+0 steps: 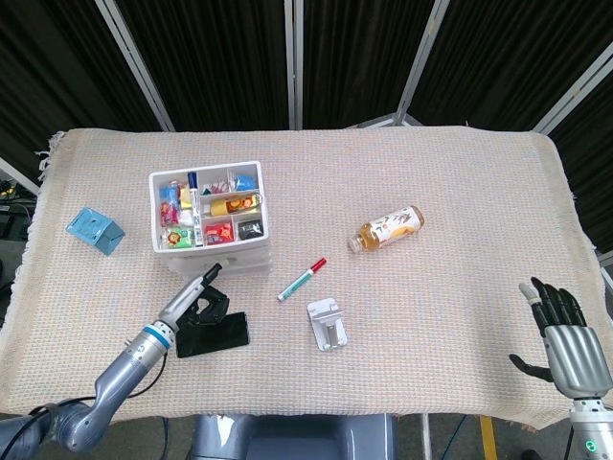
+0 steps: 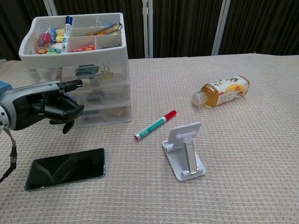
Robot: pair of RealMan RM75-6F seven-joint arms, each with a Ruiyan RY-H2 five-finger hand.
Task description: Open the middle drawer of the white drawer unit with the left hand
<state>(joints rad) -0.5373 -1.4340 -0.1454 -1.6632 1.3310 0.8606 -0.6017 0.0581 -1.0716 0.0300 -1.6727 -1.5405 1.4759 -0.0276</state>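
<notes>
The white drawer unit (image 1: 230, 259) (image 2: 119, 60) stands at the table's left, its top tray full of small items. Its clear middle drawer (image 2: 105, 92) looks level with the drawers above and below it. My left hand (image 1: 198, 304) (image 2: 44, 105) is right in front of the unit, one finger stretched out with its tip touching the top drawer's front near the lower edge, the other fingers curled in on nothing. My right hand (image 1: 565, 333) hovers with fingers spread at the table's near right corner, holding nothing.
A black phone (image 1: 225, 334) (image 2: 65, 168) lies just under my left hand. A red-capped marker (image 1: 302, 279) (image 2: 155, 125), a white phone stand (image 1: 328, 325) (image 2: 186, 151) and a lying bottle (image 1: 391, 228) (image 2: 224, 91) sit to the right. A blue box (image 1: 95, 230) is far left.
</notes>
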